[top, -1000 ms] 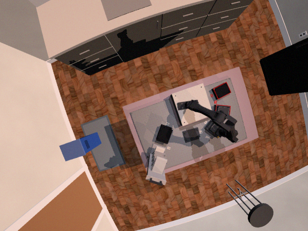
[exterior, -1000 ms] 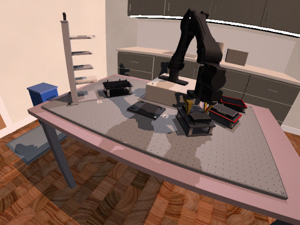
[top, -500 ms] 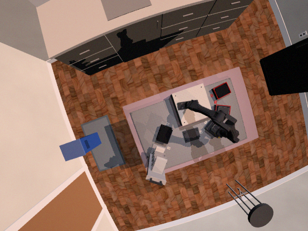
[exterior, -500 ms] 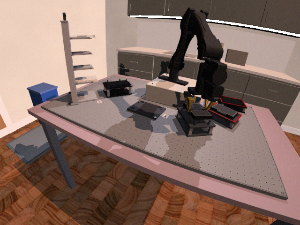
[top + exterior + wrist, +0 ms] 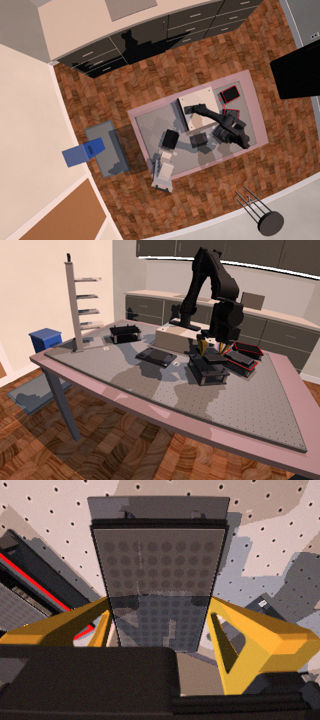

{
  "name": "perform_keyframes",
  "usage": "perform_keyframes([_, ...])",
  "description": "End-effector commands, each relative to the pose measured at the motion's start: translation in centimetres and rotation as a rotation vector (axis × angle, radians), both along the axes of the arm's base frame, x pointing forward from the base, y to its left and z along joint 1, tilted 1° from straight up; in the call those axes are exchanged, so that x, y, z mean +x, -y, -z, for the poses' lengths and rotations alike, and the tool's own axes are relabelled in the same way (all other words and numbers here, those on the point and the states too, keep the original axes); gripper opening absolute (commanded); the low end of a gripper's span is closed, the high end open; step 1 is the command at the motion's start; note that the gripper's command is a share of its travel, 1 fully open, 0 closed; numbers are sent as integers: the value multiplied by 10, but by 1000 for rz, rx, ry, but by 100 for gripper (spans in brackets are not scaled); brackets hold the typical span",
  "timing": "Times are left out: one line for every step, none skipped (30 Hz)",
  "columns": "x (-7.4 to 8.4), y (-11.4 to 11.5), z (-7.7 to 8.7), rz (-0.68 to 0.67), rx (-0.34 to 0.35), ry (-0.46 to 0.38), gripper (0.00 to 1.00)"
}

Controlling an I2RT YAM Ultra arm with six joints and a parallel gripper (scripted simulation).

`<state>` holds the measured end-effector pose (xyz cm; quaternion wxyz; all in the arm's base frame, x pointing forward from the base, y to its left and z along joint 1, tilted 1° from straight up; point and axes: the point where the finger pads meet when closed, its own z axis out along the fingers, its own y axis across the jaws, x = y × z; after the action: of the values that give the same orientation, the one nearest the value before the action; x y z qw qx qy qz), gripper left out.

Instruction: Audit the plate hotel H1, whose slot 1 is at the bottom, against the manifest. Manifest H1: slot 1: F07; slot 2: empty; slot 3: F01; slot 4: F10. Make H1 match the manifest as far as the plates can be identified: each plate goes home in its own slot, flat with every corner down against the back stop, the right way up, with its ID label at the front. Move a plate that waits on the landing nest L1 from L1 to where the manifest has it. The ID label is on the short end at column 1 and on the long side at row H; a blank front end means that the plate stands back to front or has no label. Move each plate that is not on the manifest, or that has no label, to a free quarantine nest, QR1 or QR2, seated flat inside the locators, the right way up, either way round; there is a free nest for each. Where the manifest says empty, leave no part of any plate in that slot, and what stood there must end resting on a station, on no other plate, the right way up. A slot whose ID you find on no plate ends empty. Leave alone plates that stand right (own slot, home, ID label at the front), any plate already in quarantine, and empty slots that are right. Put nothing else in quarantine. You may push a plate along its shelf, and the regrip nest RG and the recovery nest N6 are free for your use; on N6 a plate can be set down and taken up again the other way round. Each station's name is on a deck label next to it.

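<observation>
My gripper [image 5: 211,352] points down over a raised black nest [image 5: 208,369] in front of the arm's base. In the wrist view my yellow fingers press on the two long sides of a grey well plate [image 5: 157,580]. The plate [image 5: 215,357] hangs a little above the nest, whose top [image 5: 159,507] shows behind it. No label shows on the plate from here. The plate hotel H1 [image 5: 74,304] stands at the table's far left with four shelves; a pale plate [image 5: 91,323] lies on its lowest shelf.
Two red-rimmed quarantine nests stand right of my gripper; the nearer [image 5: 240,358] holds a grey plate, the farther [image 5: 248,348] looks dark. A flat nest [image 5: 156,356] lies mid-table, and another raised black nest [image 5: 125,333] stands near the hotel. The arm's beige base block [image 5: 175,339] is just behind.
</observation>
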<state>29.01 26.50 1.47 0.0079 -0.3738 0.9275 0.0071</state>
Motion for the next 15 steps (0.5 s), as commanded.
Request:
perform_keyframes([0, 0, -7, 2, 3, 3, 86])
perform_keyframes([0, 0, -8, 2, 3, 3, 86])
perform_keyframes([0, 0, -9, 2, 3, 3, 86])
perform_keyframes([0, 0, -10, 2, 3, 3, 86])
perform_keyframes([0, 0, -11, 2, 3, 3, 86])
perform_keyframes([0, 0, -12, 2, 3, 3, 86])
perform_keyframes([0, 0, -13, 2, 3, 3, 86])
perform_keyframes([0, 0, -14, 2, 3, 3, 86])
perform_keyframes([0, 0, -15, 2, 3, 3, 86])
perform_keyframes([0, 0, -16, 2, 3, 3, 86])
perform_keyframes([0, 0, -17, 2, 3, 3, 86])
perform_keyframes([0, 0, -18, 2, 3, 3, 86])
perform_keyframes([0, 0, -19, 2, 3, 3, 86])
perform_keyframes([0, 0, -20, 2, 3, 3, 86])
perform_keyframes([0, 0, -21, 2, 3, 3, 86])
